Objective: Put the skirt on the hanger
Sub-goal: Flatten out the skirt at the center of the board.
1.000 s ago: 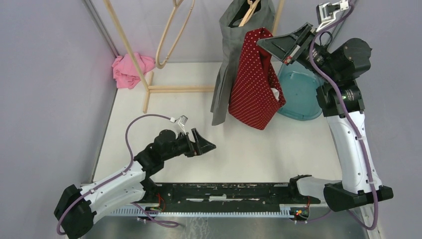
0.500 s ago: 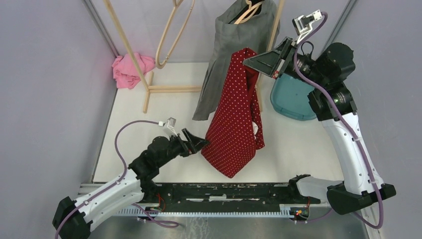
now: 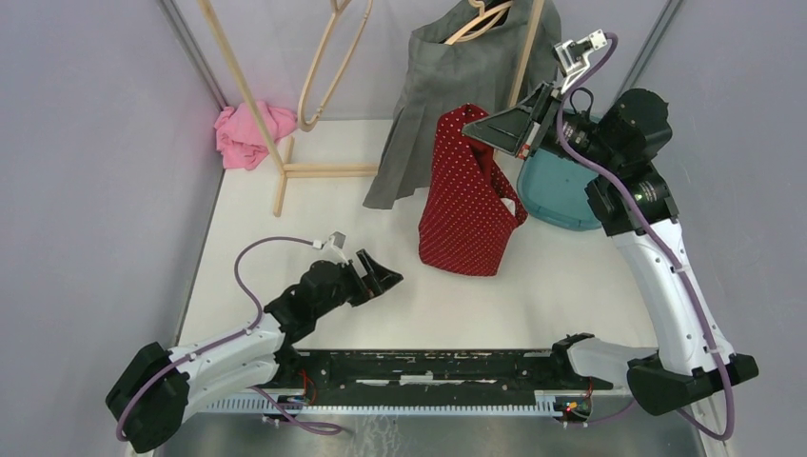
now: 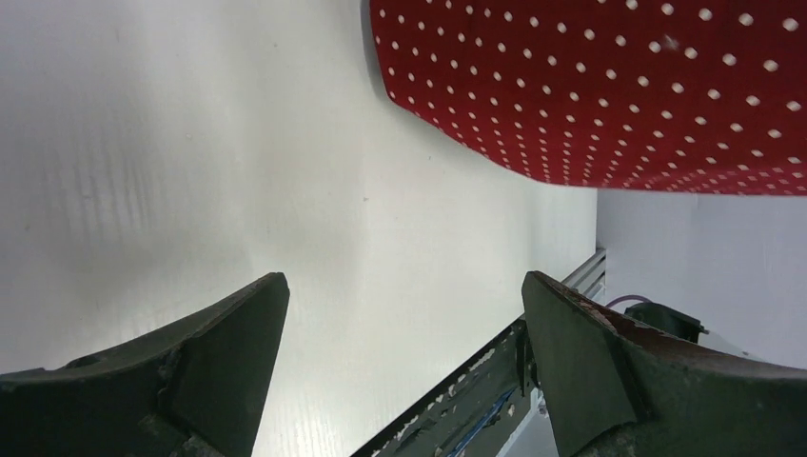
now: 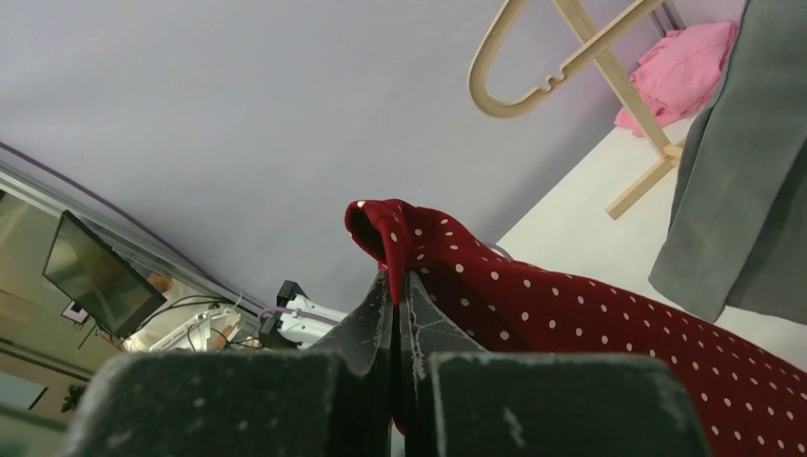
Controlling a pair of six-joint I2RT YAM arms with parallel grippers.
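Pink cloth [image 3: 252, 133] lies bunched at the counter's [image 3: 314, 238] far left corner, behind a wooden rack [image 3: 328, 170] where an empty hanger [image 3: 305, 121] dangles, probably the target. The left gripper [image 3: 385, 274] hovers low, jaws wide, holding nothing. A grey garment [image 3: 447, 105] hangs just beside the red dotted skirt [image 3: 471, 205], which the right gripper [image 3: 468, 134] pinches by the waistband, held aloft. Carrying is the step in hand; next the skirt must travel left, and the grey garment crowds that path. A teal tub [image 3: 566, 190] sits to the right of the skirt

Overhead, two wrist close-ups; common skirt [image 3: 468, 209].
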